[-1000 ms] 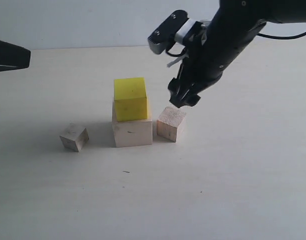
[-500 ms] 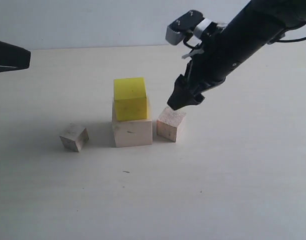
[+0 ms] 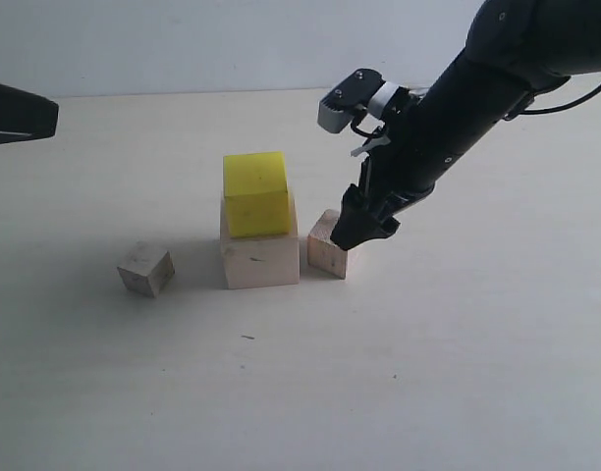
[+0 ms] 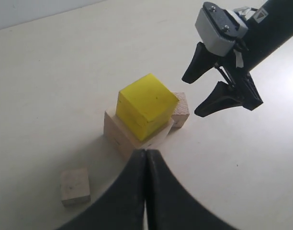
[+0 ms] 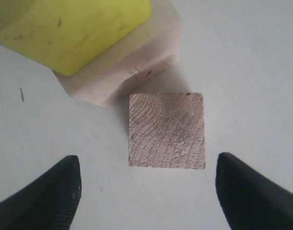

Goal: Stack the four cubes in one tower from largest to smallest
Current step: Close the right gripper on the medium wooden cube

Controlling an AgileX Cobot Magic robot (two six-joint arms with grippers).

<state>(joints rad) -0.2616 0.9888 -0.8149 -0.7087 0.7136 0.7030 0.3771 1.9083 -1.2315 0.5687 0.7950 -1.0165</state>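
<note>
The bright yellow cube (image 3: 254,192) rests on the large pale wooden cube (image 3: 259,257) near the table's middle. Just right of that pair stands the medium bare-wood cube (image 3: 329,251), also seen in the right wrist view (image 5: 166,130) and the left wrist view (image 4: 180,109). My right gripper (image 3: 362,228) is open, low over the medium cube's right side, its fingertips (image 5: 65,187) wide apart and holding nothing. The small bare-wood cube (image 3: 145,270) sits alone at the left. My left gripper (image 4: 146,154) is shut and empty, far back on the left, high above the stack.
The table (image 3: 428,373) is a plain pale surface with a few small dark specks. The left arm's dark body (image 3: 16,113) juts in at the left edge of the exterior view.
The right arm has come down and slightly left, bringing its open gripper from above the medium cube to beside its top. The cubes and the left arm have not moved.
</note>
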